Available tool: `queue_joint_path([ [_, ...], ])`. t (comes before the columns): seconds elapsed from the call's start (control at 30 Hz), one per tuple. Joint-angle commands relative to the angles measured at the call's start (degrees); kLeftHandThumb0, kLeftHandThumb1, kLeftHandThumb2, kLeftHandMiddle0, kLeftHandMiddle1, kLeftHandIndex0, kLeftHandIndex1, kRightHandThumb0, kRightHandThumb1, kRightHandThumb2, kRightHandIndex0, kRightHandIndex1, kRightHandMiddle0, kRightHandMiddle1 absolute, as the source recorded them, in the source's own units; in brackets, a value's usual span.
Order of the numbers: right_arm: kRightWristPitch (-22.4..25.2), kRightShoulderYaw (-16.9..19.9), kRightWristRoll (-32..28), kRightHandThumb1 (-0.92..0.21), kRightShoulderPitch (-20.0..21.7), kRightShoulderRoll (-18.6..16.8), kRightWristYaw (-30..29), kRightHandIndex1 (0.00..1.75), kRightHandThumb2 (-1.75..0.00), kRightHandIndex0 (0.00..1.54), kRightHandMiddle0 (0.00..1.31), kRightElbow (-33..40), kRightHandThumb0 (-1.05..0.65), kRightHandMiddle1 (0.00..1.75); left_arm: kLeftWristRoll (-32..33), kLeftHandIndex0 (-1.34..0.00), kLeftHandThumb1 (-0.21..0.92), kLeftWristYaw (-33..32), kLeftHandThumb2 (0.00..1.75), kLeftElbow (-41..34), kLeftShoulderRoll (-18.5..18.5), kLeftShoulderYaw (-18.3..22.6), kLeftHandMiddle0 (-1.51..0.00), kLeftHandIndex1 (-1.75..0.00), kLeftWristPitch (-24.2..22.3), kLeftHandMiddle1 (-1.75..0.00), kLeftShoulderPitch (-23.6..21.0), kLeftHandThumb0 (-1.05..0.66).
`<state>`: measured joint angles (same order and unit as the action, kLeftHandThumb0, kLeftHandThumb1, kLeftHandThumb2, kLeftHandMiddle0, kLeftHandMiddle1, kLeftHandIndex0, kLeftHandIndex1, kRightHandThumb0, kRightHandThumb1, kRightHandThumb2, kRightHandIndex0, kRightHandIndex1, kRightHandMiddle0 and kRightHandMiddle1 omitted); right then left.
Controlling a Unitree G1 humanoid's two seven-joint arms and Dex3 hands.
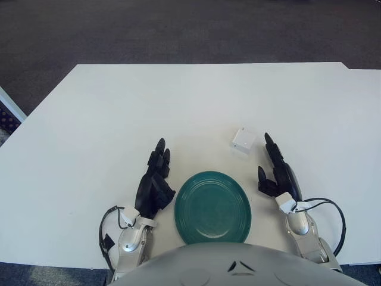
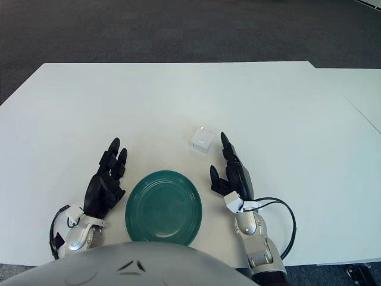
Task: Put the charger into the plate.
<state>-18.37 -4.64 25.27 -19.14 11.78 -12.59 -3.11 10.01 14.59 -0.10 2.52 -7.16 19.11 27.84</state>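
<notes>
Watching your right hand (image 1: 278, 173), fingers spread, just beside the charger (image 1: 243, 140): you could knock it across the surface (image 1: 178, 101), away from the plate (image 1: 212, 208).

Two black three-finger hands, left hand (image 1: 153, 186) and right hand (image 1: 277, 171), on silver-grey metal wrists with white connector blocks. Black cables loop beside each wrist. Rounded grey body at near edge.

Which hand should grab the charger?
Right. The right hand, open, has its fingertips just beside the charger; the left hand sits on the left side of the plate.
</notes>
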Motion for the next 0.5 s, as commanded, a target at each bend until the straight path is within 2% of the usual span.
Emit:
queue_joint_path([
  [0.0,3.36,0.33,-0.35,-0.92,-2.31,0.58,0.85,0.00,-1.01,0.00,0.00,-4.83,-0.93,0.08,-0.39,0.00,0.92,-0.50,1.29,2.99,-0.19,-0.08,0.00,0.00,-2.06,0.00,1.34,-1.05],
  [0.17,6.26,2.65,-1.33,-0.92,-0.32,1.83,3.16,0.00,-1.01,0.00,0.00,-1.02,-0.94,0.08,-0.40,0.00,0.92,-0.71,1.29,3.18,0.01,-0.01,0.00,0.00,-2.35,0.00,1.15,-1.05],
  [0.3,7.80,6.17,-3.24,-0.92,1.27,4.16,5.35,0.00,-0.99,0.00,0.00,1.92,-0.96,0.08,-0.57,0.00,0.92,-0.93,1.29,3.52,0.24,0.04,0.00,0.00,-2.23,0.00,0.84,-1.05],
  [0.47,9.19,7.63,-3.10,-0.92,3.13,5.23,6.32,0.00,-0.97,0.00,0.00,4.33,-0.98,0.08,-0.71,0.00,0.92,-0.96,1.29,3.84,0.43,0.09,0.00,0.00,-1.93,0.00,0.51,-1.05],
])
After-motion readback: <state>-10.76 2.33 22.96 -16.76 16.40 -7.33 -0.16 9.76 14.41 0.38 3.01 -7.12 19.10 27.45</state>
